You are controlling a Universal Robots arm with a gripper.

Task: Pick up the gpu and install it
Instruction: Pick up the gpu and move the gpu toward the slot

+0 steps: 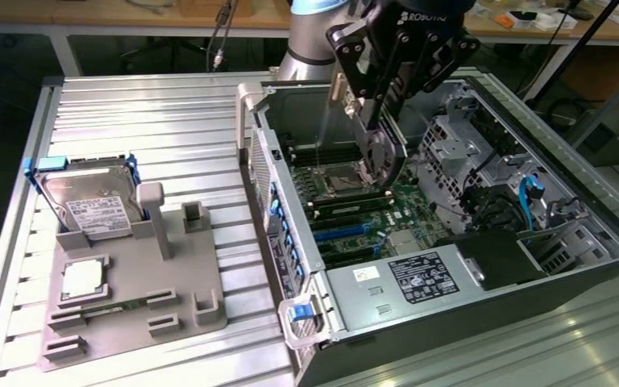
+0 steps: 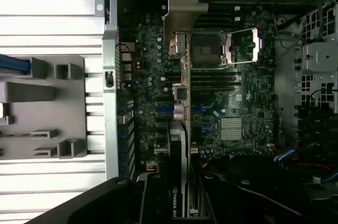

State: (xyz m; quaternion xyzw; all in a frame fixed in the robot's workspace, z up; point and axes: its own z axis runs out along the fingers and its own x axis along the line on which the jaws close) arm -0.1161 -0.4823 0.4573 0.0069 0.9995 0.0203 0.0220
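We see the end effector (image 1: 379, 113) closed on the gpu (image 1: 384, 158), clamping the card from both faces so that the board hangs on edge, clear of everything below it. The card is held above the open computer case (image 1: 471, 318), over the motherboard (image 1: 396, 214) and close to the CPU socket (image 1: 344, 179). It is not seated in any slot that we can make out. In the wrist view the gpu (image 2: 180, 102) runs edge-on away from the end effector (image 2: 179, 205), with its silver bracket (image 2: 184, 15) at the far end and the blue expansion slots (image 2: 203, 109) on the board behind it. Toward the exterior view's left, on the ribbed bench (image 1: 148, 113), a grey fixture (image 1: 186, 274) carries three parts: the hard drive (image 1: 93, 205), propped at a tilt, a square processor (image 1: 81, 278) and a narrow memory stick (image 1: 116, 307) — all well apart from the case.
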